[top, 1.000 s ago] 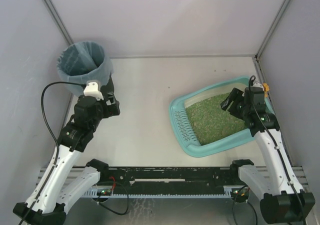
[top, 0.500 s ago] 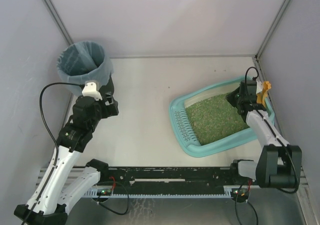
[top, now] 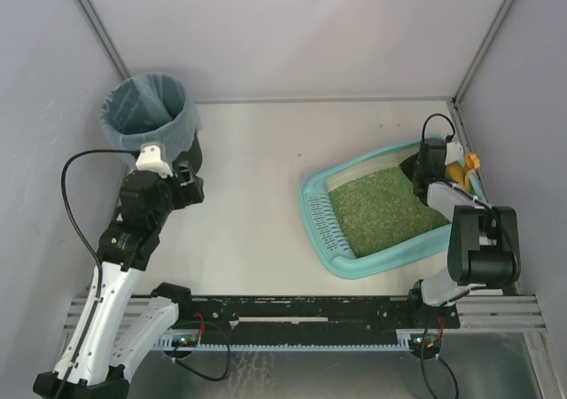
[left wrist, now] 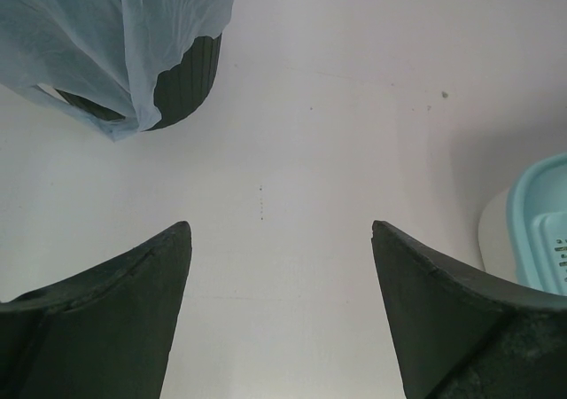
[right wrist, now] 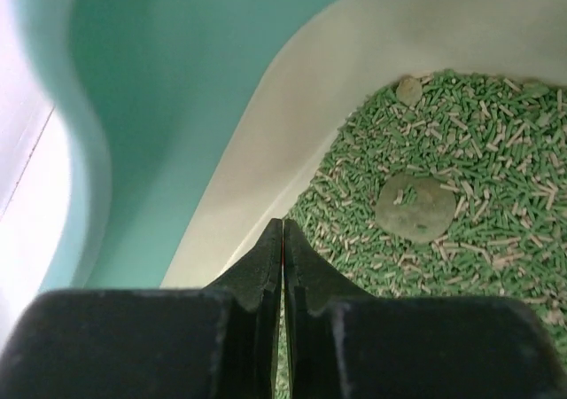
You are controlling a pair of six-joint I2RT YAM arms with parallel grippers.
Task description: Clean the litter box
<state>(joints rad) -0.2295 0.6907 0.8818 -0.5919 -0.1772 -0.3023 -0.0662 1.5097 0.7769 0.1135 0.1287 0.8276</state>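
Your table carries the litter box on its right half, set at a slant, with the slotted grille on its left end and green litter filling the rest. The black bin with its blue bag stands at the far left corner, well apart from the box.

Your left claw hangs over bare table just beside the bin, its fingers spread wide with nothing between them.

Your right claw reaches into the box's far right corner. Its fingers are pressed flat together with nothing between them, tips over the edge of the litter by the box wall.

An orange scoop shows just beside that wrist at the box's far right rim.

A pale round clump lies on the litter near the right fingertips, and a smaller one lies beyond it.
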